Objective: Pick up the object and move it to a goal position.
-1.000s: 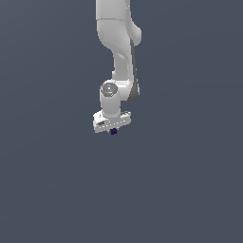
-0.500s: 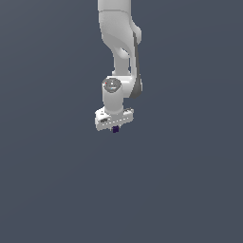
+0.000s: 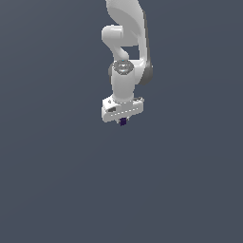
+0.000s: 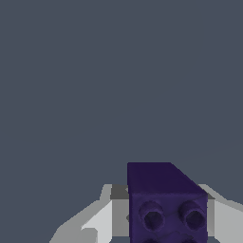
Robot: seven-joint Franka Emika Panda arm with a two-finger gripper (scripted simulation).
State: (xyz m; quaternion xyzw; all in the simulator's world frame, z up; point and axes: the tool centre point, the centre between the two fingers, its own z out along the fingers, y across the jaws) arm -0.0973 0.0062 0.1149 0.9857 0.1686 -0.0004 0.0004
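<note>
Wrist view: block [image 4: 166, 204] sits btwn the tool's [image 4: 163, 216] grey fingers [image 4: 102, 220], clamped on it, two round sockets facing cam. Exterior view: block [image 3: 123, 121] pokes out just under the tool [image 3: 123, 119], arm [image 3: 126, 52] above, plain grey backdrop. Vs 0.5 s ago: tool + block shifted a bit toward the exterior view's right, grip unchanged.
</note>
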